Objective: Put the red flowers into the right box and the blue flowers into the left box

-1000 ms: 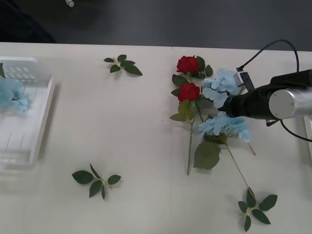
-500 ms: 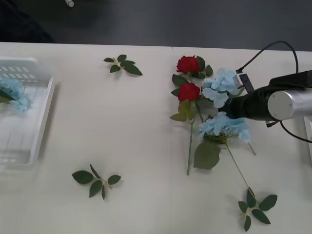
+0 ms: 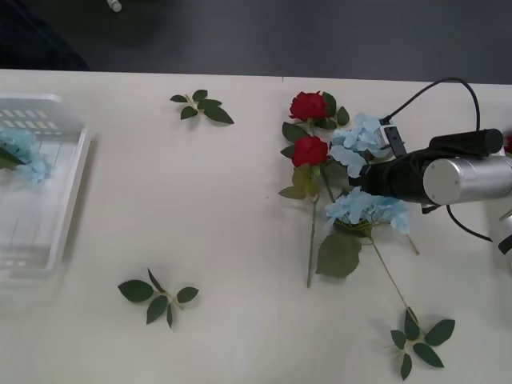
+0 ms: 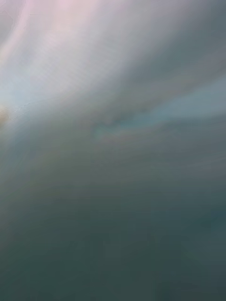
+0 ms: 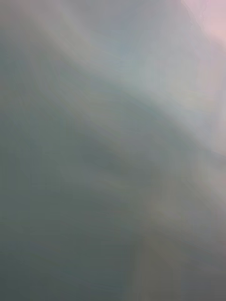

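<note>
Two red flowers (image 3: 308, 106) (image 3: 310, 150) lie one below the other right of the table's middle, stems pointing toward me. Beside them lie two blue flowers, one farther (image 3: 364, 134) and one nearer (image 3: 370, 208). My right gripper (image 3: 358, 178) reaches in from the right, low over the table, with its tip between the two blue heads and close to the lower rose. The left box (image 3: 74, 172) stands at the left edge with a blue flower (image 3: 22, 154) inside. A sliver of the right box (image 3: 508, 220) shows at the right edge.
Loose green leaf sprigs lie at the back (image 3: 202, 106), front left (image 3: 158, 296) and front right (image 3: 418, 342). A black cable (image 3: 436, 86) loops above the right arm. Both wrist views are a grey blur.
My right arm has slid left, pushing its tip farther in between the two blue heads. The blue flower in the left box has stayed in about the same place.
</note>
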`<state>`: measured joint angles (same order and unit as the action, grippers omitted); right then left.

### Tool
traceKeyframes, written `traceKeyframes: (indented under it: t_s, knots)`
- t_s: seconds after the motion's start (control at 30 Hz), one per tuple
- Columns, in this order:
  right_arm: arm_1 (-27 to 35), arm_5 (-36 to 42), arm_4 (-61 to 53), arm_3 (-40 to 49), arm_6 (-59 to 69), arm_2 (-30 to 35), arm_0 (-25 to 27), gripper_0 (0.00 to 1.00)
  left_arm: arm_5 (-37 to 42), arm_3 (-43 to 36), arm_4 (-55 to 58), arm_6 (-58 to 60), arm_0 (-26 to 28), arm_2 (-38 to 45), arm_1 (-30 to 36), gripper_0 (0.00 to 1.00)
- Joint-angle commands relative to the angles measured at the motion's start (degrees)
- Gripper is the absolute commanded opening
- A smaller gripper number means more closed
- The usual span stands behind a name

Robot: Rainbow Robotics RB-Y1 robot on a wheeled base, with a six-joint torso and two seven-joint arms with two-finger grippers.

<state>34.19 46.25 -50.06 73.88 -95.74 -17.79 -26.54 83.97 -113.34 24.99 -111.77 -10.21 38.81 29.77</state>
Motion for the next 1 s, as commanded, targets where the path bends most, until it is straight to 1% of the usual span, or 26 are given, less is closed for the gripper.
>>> traceKeyframes:
  t_s: [0.03,0.07,0.1,0.13,0.17,0.23,0.27,0.33,0.37,0.4,0.5,0.6,0.67,0.83,0.93,1.0]
  knots:
    - [-0.35,-0.28,1.1,0.47,-2.44,0.04,-0.88,0.63,-0.56,0.66,-0.29,2.69,0.1,-0.75,1.34,0.12]
    - [-0.44,-0.28,1.28,0.47,-2.35,0.04,-0.88,0.14,-0.73,1.02,-0.29,2.52,0.1,-0.93,1.25,0.17]
    - [-0.44,-0.28,1.45,0.47,-2.26,0.04,-0.97,0.0,-0.91,1.54,-0.38,2.43,0.1,-1.19,1.25,0.24]
    - [-0.35,-0.37,1.63,0.47,-2.35,0.13,-0.88,0.0,-1.0,1.89,-0.38,2.43,0.1,-1.37,1.25,0.27]
    - [-0.35,-0.46,1.8,0.47,-2.26,0.13,-0.97,0.0,-1.35,2.51,-0.56,2.34,0.1,-1.9,1.25,0.37]
    - [-0.26,-0.46,2.07,0.47,-2.35,0.22,-0.97,0.0,-2.05,3.39,-0.56,2.17,0.19,-2.51,1.34,0.58]
    - [-0.17,-0.46,2.24,0.47,-2.26,0.22,-0.97,0.0,-2.23,3.83,-0.64,2.08,0.19,-3.04,1.25,0.7]
    - [0.0,-0.46,2.42,0.47,-2.17,0.48,-0.88,0.0,-2.23,3.92,-0.2,2.08,0.19,-3.66,1.25,0.84]
    - [0.0,-0.37,2.42,0.47,-2.17,0.74,-0.97,0.0,-2.23,3.83,0.15,2.08,0.19,-3.74,1.25,0.87]
    - [0.0,-0.37,2.42,0.47,-2.17,0.92,-0.88,0.0,-2.14,3.83,0.32,2.08,0.19,-4.01,1.25,0.89]
    - [0.18,-0.37,2.51,0.83,-2.17,1.97,-0.88,0.0,-2.14,3.21,1.2,2.08,0.19,-4.89,1.25,0.9]
    - [0.79,0.68,2.86,2.06,-2.09,3.47,-0.88,0.0,-0.38,1.81,2.08,2.08,0.1,-6.12,1.25,0.91]
    - [1.14,2.62,3.21,3.29,-2.09,5.23,-0.79,0.0,1.37,0.05,2.52,2.08,0.19,-7.17,1.25,0.93]
    - [2.02,9.65,4.97,9.44,-1.82,12.43,0.88,0.0,7.53,-6.19,4.01,2.87,0.1,-10.95,1.16,0.98]
    - [2.02,13.25,6.11,12.6,-1.65,15.77,2.2,0.0,9.28,-9.0,5.16,3.31,0.1,-12.97,0.02,1.0]
    - [2.02,14.83,6.73,14.36,-1.65,17.53,3.16,0.0,9.37,-10.23,7.44,3.4,0.1,-12.88,-2.0,1.0]
